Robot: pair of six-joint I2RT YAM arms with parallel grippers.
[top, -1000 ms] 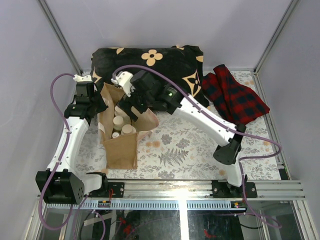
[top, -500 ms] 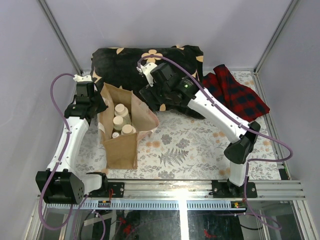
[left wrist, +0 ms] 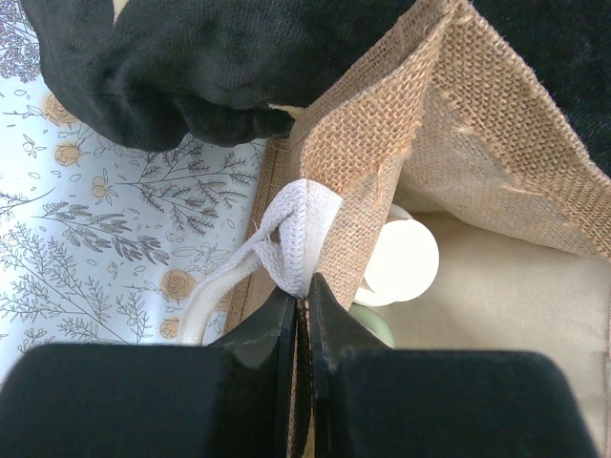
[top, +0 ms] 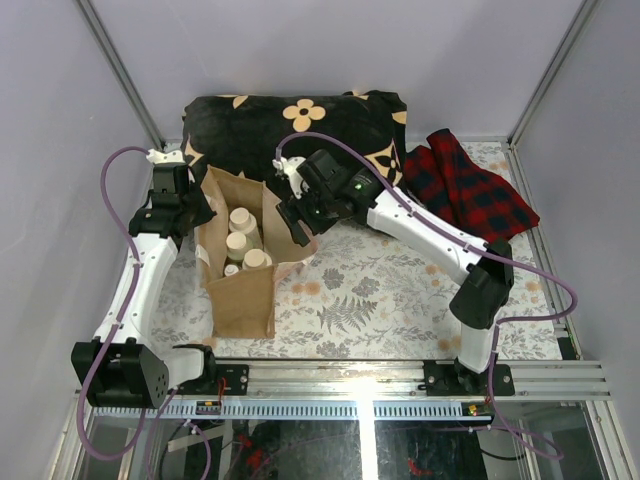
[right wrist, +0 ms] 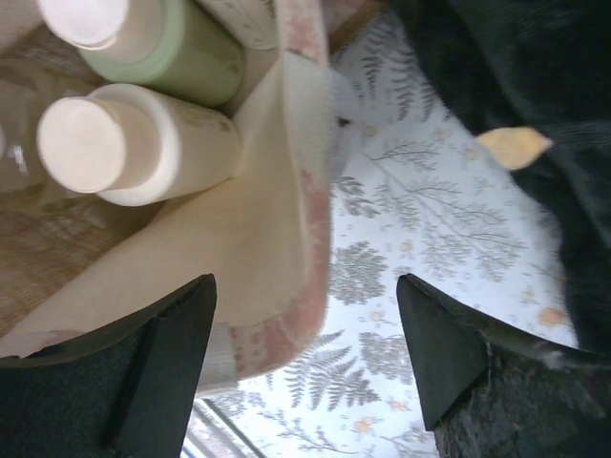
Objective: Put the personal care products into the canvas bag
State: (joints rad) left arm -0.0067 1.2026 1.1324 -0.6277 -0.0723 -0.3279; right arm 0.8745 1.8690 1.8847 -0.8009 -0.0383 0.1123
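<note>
The canvas bag stands upright at the left of the table, its mouth open. Several beige-capped bottles stand inside it. My left gripper is shut on the bag's left rim, where the pale handle joins; a round cap shows just inside. My right gripper is open and empty, with the bag's right rim between its fingers. Its wrist view shows a cream bottle and the olive-green bottle inside the bag.
A black floral cloth lies bunched at the back, right behind the bag. A red plaid cloth lies at the back right. The floral tablecloth covers the table, and grey walls enclose the cell.
My right gripper was over the bag's mouth, drew back to the right and up, then came down open at the bag's right rim. The left gripper has held the rim throughout.
</note>
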